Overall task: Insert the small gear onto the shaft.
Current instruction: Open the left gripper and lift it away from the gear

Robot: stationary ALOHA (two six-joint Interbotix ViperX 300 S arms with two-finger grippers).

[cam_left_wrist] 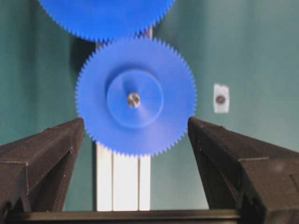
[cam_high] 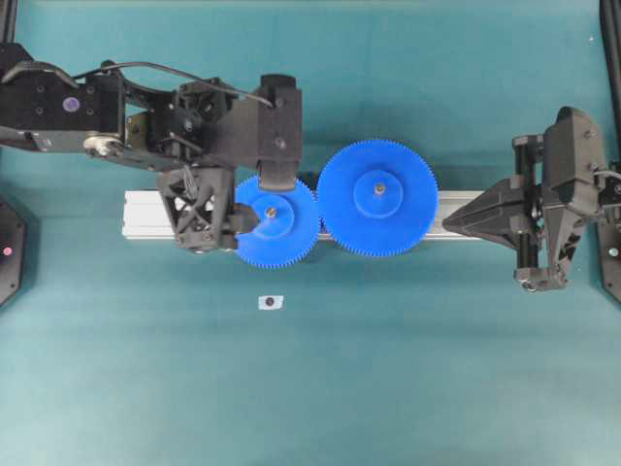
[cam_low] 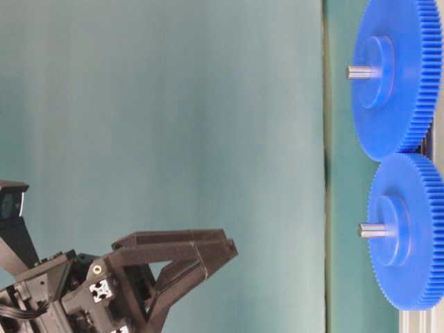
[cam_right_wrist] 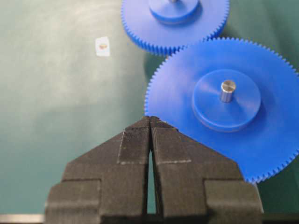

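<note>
The small gear (cam_high: pixel 291 238) sits flat on the aluminium rail (cam_high: pixel 155 216), its teeth meshed with the larger gear (cam_high: pixel 403 228). A silvery shaft (cam_low: pixel 371 230) sticks up through its hub. My left gripper (cam_high: pixel 260 201) hovers above this gear and is open. In the left wrist view its black fingers (cam_left_wrist: pixel 56 149) stand wide on either side of the small gear (cam_left_wrist: pixel 135 135), touching nothing. My right gripper (cam_high: pixel 448 223) is shut and empty over the rail's right end. Its tip (cam_right_wrist: pixel 150 117) is just beside the larger gear's rim.
The larger gear (cam_right_wrist: pixel 266 149) carries its own grey centre pin (cam_right_wrist: pixel 227 90). A tiny white square with a dark centre (cam_high: pixel 271 302) lies on the green mat in front of the rail. Dark fixtures stand at the table's left and right edges.
</note>
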